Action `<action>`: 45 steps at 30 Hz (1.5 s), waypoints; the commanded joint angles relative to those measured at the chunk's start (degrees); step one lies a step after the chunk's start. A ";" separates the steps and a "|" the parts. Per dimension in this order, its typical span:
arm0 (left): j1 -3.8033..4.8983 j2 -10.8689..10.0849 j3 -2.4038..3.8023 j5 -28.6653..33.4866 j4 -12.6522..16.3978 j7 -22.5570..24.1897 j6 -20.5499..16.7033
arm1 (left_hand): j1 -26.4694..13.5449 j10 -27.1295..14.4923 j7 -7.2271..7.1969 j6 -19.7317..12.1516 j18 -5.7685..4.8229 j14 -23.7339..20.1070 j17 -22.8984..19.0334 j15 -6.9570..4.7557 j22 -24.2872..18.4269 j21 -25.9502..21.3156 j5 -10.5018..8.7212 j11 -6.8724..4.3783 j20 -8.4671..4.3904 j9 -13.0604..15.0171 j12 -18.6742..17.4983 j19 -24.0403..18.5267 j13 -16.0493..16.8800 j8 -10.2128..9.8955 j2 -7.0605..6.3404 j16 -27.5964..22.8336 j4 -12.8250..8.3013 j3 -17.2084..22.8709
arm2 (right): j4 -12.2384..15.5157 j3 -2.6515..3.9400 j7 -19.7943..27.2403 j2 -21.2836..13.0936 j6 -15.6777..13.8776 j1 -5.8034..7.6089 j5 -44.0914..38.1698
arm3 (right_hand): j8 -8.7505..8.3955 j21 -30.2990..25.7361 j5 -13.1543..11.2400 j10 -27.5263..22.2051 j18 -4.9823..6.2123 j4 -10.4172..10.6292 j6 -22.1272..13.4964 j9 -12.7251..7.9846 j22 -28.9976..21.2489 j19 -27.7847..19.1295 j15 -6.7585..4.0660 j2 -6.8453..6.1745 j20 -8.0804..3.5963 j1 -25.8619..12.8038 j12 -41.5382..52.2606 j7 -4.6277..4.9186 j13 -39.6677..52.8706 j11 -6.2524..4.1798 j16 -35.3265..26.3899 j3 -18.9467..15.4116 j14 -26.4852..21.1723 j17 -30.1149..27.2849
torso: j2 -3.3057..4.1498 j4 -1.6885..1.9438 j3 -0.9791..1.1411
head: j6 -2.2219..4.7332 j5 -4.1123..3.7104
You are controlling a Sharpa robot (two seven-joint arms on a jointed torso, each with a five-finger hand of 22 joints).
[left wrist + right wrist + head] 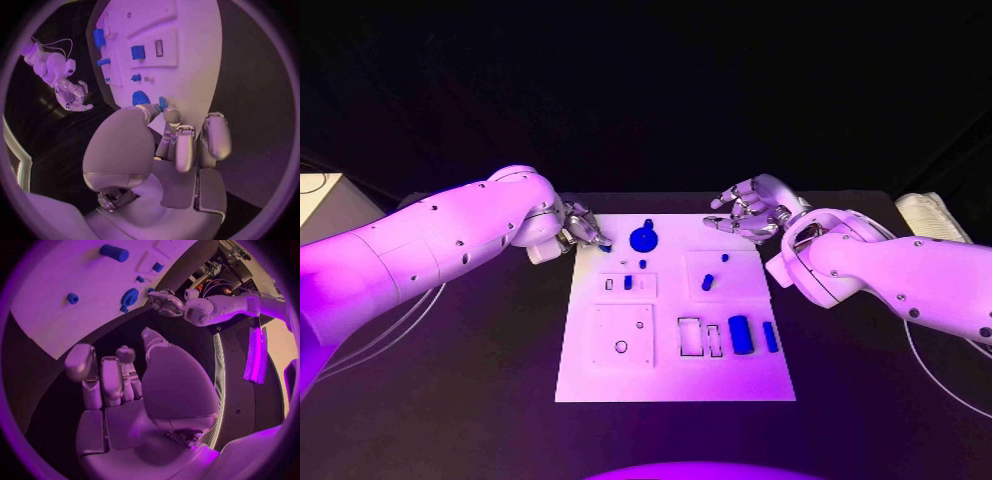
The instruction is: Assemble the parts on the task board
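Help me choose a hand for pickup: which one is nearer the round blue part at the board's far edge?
Left. The left robot hand sits just beside the round blue part; the right robot hand hovers farther off.

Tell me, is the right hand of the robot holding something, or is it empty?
Empty. The right hand hovers beside the task board, fingers spread with nothing between them.

A robot lab — black table (473, 400), dark backdrop, white task board (675, 375).

The left hand (578, 228) sits at the task board's (675, 380) far left corner, fingers pinching a small blue part (162, 103). The right hand (750, 212) hovers off its far right corner, fingers spread, holding nothing.
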 commanded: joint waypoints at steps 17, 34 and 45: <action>0.08 -7.74 -0.66 -5.02 15.55 -1.72 -8.16 | -4.27 3.58 -1.01 1.58 0.29 6.06 15.09 -1.13 2.72 1.46 0.94 -0.71 -0.82 9.32 2.20 2.14 2.44 5.43 -4.05 0.64 -9.87 14.42 | -5.03 0.01 15.83 -0.15 -1.90 0.32 18.87 | -1.07 -41.47 0.18 -1.11 1.96 -1.43 -2.60 -2.29 -44.59 -12.26 7.01 -3.04 7.39 3.55 -36.46 3.41 -48.46 4.46 -52.99 10.42 -19.43 -39.29 | -0.92 0.37 0.07 | -0.52 0.60; -0.57 -8.91 -3.39 -11.46 21.89 -2.42 -8.95 | -6.51 5.48 -1.48 2.90 -0.14 6.06 15.09 -1.62 4.64 2.42 1.58 -1.21 -1.29 9.41 3.03 3.68 3.75 5.39 -5.31 0.64 -11.91 17.42 | -7.21 0.00 20.61 0.79 0.52 0.39 19.51 | -4.09 -41.59 0.25 -3.01 2.01 -3.24 -3.78 -3.72 -56.22 -19.04 8.01 -2.01 9.36 4.08 -39.36 4.02 -52.16 5.40 -59.54 8.30 -19.03 -45.39 | -1.00 0.45 0.16 | -1.25 1.13; -1.75 -8.77 -3.86 -13.23 22.85 -2.52 -9.04 | -7.58 6.21 -1.66 3.43 -0.21 6.06 15.09 -1.80 4.96 2.58 2.46 -1.39 -1.48 9.49 3.41 3.96 4.41 5.39 -5.78 0.64 -12.82 18.46 | -7.40 -0.01 20.62 1.25 1.15 0.39 19.61 | -4.71 -41.58 0.26 -4.17 2.00 -3.43 -4.24 -4.03 -57.30 -19.55 8.67 -1.64 9.61 4.11 -39.34 4.62 -52.15 5.93 -60.26 7.47 -19.14 -46.09 | -0.94 0.41 0.13 | -1.58 1.20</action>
